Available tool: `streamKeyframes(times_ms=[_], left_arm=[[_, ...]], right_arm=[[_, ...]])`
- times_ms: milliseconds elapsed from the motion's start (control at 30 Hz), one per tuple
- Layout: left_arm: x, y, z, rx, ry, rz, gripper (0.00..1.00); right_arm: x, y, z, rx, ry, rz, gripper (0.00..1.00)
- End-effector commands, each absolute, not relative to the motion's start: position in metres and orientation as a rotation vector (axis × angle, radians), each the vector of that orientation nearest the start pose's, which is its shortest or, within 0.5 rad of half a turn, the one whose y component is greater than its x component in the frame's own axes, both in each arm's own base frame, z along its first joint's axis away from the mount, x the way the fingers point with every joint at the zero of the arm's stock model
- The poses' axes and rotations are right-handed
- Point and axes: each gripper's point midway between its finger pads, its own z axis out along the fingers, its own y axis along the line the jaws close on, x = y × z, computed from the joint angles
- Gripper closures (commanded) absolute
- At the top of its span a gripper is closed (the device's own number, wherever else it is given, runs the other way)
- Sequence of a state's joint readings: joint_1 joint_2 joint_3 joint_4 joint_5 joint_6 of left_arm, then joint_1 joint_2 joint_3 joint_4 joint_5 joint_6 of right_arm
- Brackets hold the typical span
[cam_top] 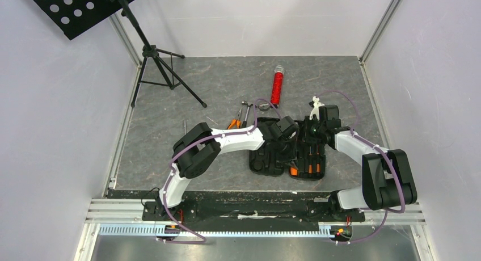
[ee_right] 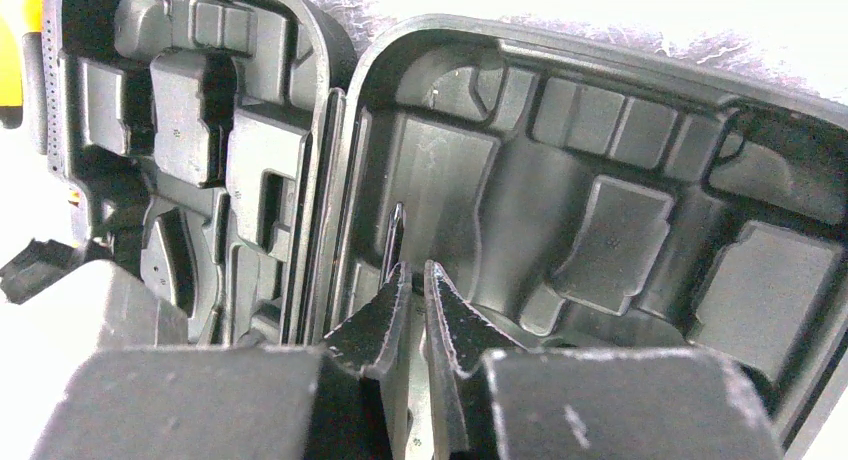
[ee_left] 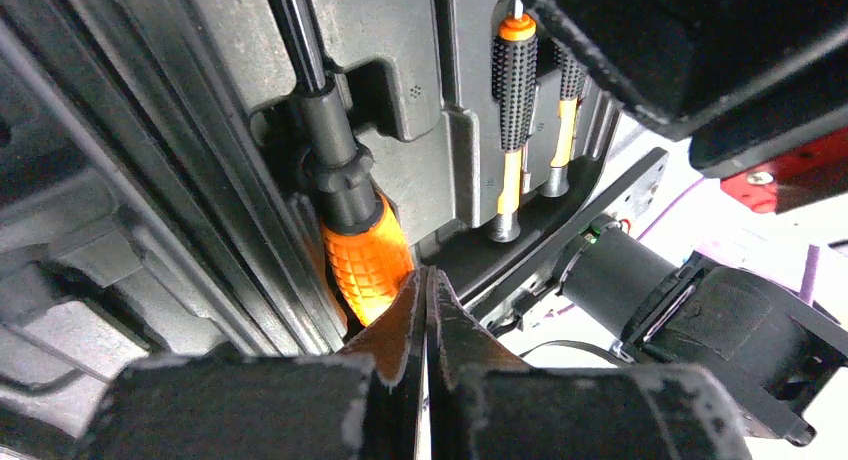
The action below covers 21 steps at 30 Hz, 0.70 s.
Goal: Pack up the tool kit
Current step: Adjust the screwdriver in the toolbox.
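L gripper (ee_left: 426, 280) pinched shut, empty, tips on orange screwdriver (ee_left: 368, 265), prob. seating it in case (ee_left: 405, 90) slot; R gripper (ee_right: 412, 275) near-closed, hold unclear.

Grey marbled table (cam_top: 170, 142) holding an open black tool case (cam_top: 266, 161), pliers (cam_top: 234, 123), a hammer (cam_top: 246, 110), a red tube (cam_top: 277, 86) and a tripod stand (cam_top: 161, 74).

A grey marbled table (cam_top: 170, 153) fills the middle of the top view, closed in by plain pale walls (cam_top: 57, 130) at left, back and right, with metal posts (cam_top: 127, 42) in the back corners. A black tripod stand (cam_top: 149, 50) with a perforated tray (cam_top: 85, 20) occupies the upper left. The light is soft and even.
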<state>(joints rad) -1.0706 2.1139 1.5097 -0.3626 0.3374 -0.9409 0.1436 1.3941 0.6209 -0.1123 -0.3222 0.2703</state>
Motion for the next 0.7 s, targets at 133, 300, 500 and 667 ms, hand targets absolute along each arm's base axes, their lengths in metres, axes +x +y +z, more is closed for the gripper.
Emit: streamKeyframes(times_ms=[133, 300, 500, 667], left_arm=[[0.159, -0.449, 0.020, 0.270, 3.033, -0.853, 0.98], [0.159, -0.450, 0.020, 0.267, 3.033, -0.855, 0.98], [0.159, -0.450, 0.018, 0.262, 3.034, -0.855, 0.98], [0.159, -0.451, 0.019, 0.264, 3.031, -0.861, 0.98]], right_arm=[[0.308, 0.119, 0.065, 0.009, 2.395, 0.639, 0.89], [0.320, 0.122, 0.088, 0.020, 2.311, 0.665, 0.88], [0.319, 0.123, 0.074, 0.051, 2.343, 0.682, 0.86], [0.317, 0.115, 0.057, 0.089, 2.373, 0.640, 0.88]])
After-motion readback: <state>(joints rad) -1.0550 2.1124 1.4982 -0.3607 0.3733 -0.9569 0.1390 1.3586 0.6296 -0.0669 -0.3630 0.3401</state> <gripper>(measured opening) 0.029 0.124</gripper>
